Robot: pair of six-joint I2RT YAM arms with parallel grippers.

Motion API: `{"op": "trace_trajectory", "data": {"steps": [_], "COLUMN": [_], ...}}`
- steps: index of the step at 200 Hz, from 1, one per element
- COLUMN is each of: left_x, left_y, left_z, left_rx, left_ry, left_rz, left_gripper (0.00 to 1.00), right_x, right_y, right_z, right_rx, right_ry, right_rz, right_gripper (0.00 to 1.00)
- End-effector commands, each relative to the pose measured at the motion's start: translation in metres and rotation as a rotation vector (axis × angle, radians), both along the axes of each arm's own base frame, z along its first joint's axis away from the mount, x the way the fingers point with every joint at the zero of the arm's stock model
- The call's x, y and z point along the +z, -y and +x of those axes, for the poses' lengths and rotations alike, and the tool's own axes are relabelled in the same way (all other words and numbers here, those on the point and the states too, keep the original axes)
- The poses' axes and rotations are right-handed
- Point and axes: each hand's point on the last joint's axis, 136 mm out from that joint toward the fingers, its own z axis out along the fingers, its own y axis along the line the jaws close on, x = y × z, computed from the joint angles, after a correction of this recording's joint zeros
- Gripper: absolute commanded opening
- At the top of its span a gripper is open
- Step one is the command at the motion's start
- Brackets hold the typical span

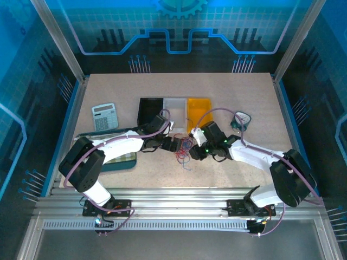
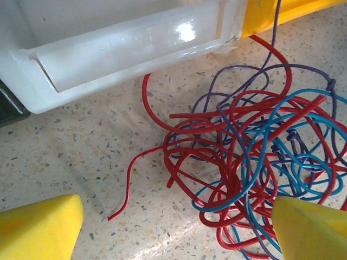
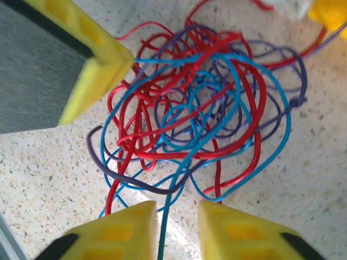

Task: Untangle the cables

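Note:
The cables (image 1: pixel 186 147) lie as one tangle of thin red, teal-blue and purple strands on the speckled table, between my two grippers. In the left wrist view the cables (image 2: pixel 255 162) sit toward the right, with a loose red end trailing left. My left gripper (image 2: pixel 179 227) is wide open, its right fingertip (image 2: pixel 309 227) over the edge of the tangle. In the right wrist view the cables (image 3: pixel 200 103) spread ahead of my right gripper (image 3: pixel 178 216). Its jaws stand a narrow gap apart. One teal strand (image 3: pixel 165 227) runs down between them beside the left finger, not pinched.
A black tray (image 1: pixel 150 110), a white tray (image 1: pixel 175 106) and an orange-yellow tray (image 1: pixel 199 108) stand in a row just behind the tangle. A calculator (image 1: pixel 104 116) lies at the back left. A small round object (image 1: pixel 241 119) is at the right.

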Motion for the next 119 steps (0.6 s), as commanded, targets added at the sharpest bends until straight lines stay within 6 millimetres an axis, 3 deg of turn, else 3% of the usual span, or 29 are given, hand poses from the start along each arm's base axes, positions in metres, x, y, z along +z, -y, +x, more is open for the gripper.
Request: {"op": "trace_trajectory", "data": {"steps": [1,15,44,87,119], "left_x": [0.005,0.005,0.001,-0.003,-0.004], "left_y": [0.003,0.004,0.010,0.011,0.018], "left_z": [0.010,0.009,0.009,0.019,0.021], "left_rx": [0.027,0.019,-0.012,0.004,-0.001], "left_ry": [0.019,0.018,0.020,0.034,0.027], "left_rz": [-0.005,-0.001,0.038,0.095,0.078], "left_gripper": [0.91,0.91,0.90,0.87,0.87], "right_x": [0.004,0.010,0.025,0.043,0.044], "right_y": [-0.005,-0.004,0.008,0.052,0.067], "right_z": [0.000,0.006,0.031,0.078,0.102], "right_rx": [0.024,0.008,-0.098,-0.463,-0.609], "right_ry": [0.001,0.038,0.167,0.364,0.365], "right_rz": [-0.006,-0.008,-0.028,-0.061,-0.023], "right_gripper": [0.12,0.06,0.02,0.00,0.00]}}
